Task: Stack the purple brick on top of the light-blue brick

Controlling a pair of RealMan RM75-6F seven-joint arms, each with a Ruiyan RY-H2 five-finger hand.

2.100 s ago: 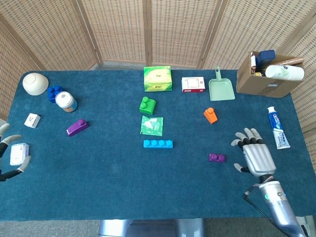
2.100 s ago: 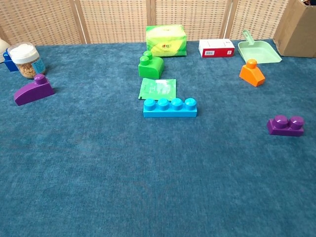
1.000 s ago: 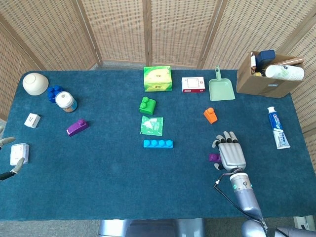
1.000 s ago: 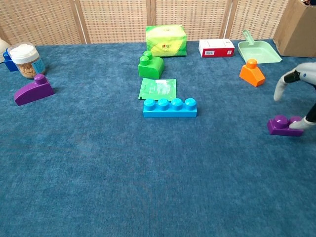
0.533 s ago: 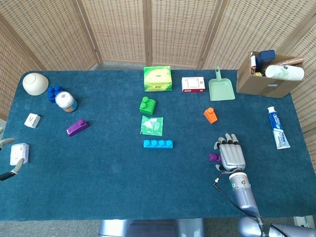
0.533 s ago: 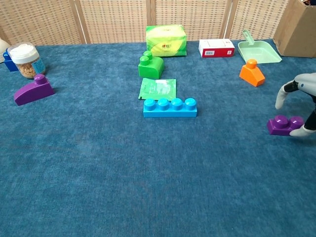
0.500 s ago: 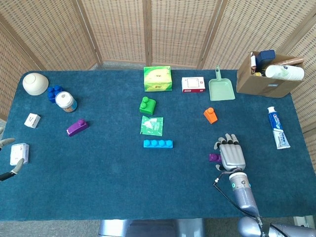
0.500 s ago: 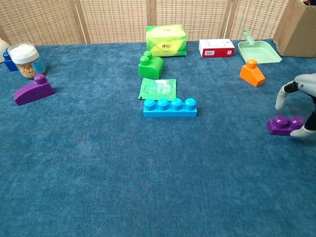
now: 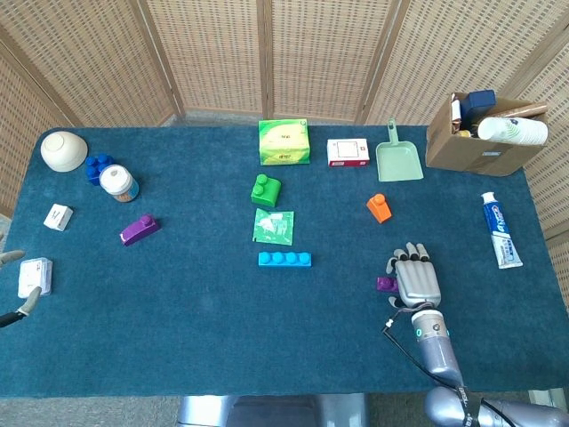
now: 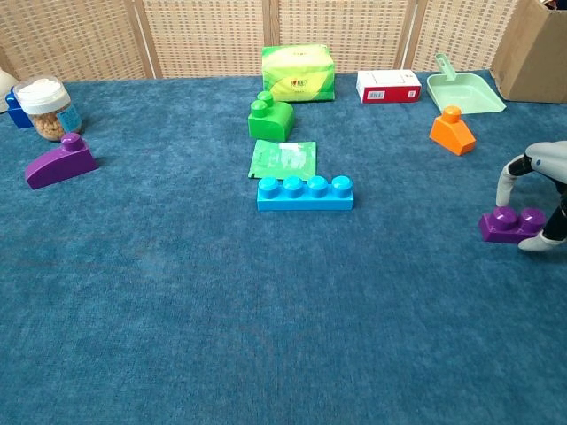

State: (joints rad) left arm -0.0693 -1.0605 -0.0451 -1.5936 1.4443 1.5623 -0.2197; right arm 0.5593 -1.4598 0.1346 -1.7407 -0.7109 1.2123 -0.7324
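Fingers [image 10: 507, 181] of the right hand [image 9: 416, 280] straddle the purple brick [image 10: 511, 225], grip unclear; left hand [image 9: 18, 292] mostly cropped.

Right hand [image 9: 416, 281] showing grey-silver shell, dark finger segments; silver forearm wearing teal-lit wrist ring, thin black cable trailing alongside.

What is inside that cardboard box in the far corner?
The cardboard box holds a white roll-like item and a dark blue object; whatever lies deeper is covered.
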